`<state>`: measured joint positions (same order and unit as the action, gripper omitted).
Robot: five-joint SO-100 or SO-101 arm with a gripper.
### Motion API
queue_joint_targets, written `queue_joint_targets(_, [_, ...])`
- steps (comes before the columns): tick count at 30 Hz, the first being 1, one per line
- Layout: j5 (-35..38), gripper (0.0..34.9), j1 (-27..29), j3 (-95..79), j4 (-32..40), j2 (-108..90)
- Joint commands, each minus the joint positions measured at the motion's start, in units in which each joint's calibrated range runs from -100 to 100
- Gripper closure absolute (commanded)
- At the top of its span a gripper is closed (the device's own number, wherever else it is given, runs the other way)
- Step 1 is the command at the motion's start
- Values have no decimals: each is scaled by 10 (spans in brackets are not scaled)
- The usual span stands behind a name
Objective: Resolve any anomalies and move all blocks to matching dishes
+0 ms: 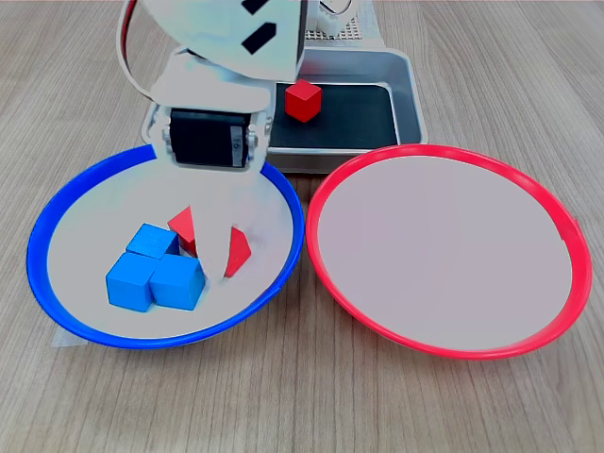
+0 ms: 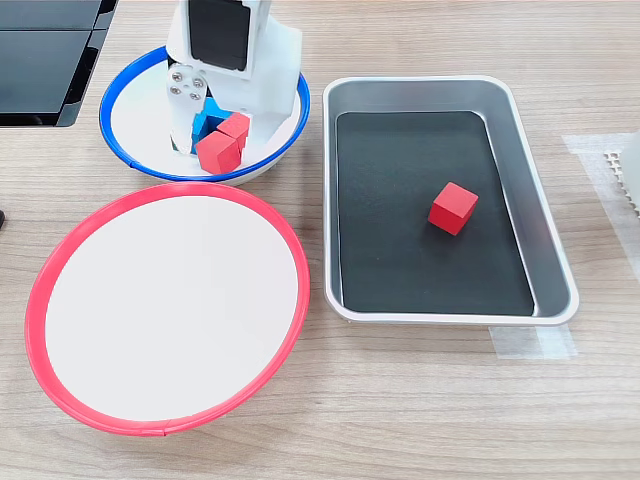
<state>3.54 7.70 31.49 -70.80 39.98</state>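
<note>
The two red blocks lie in the blue-rimmed dish, just right of the blue blocks in the first exterior view. They look light, stiff and matte, best pinched across flat opposite faces. The end effector stands partly open, straddling them; whether it presses them, I cannot tell.

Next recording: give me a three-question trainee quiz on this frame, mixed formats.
1. True or false: the red-rimmed dish holds a block.
2. Where does the lone red block lie? A) blue-rimmed dish B) grey tray C) bare table
3. Fill in: the pincer reaches into the ____-rimmed dish, at the red blocks beside the blue blocks.

Key: 1 false, it holds none. 2 B, the grey tray. 3 blue.
</note>
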Motion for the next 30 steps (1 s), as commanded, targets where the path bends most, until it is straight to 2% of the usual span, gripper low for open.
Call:
queue_joint_targets(1, [0, 167, 4, 11, -20, -5])
queue_joint_targets(7, [0, 197, -2, 12, -32, -2])
queue_joint_targets(15, [1, 346, -6, 19, -30, 2])
queue_joint_targets(24, [6, 346, -22, 80, -51, -74])
queue_joint_targets(28, [14, 332, -83, 79, -61, -125])
queue_joint_targets(30, [25, 346, -135, 61, -62, -132])
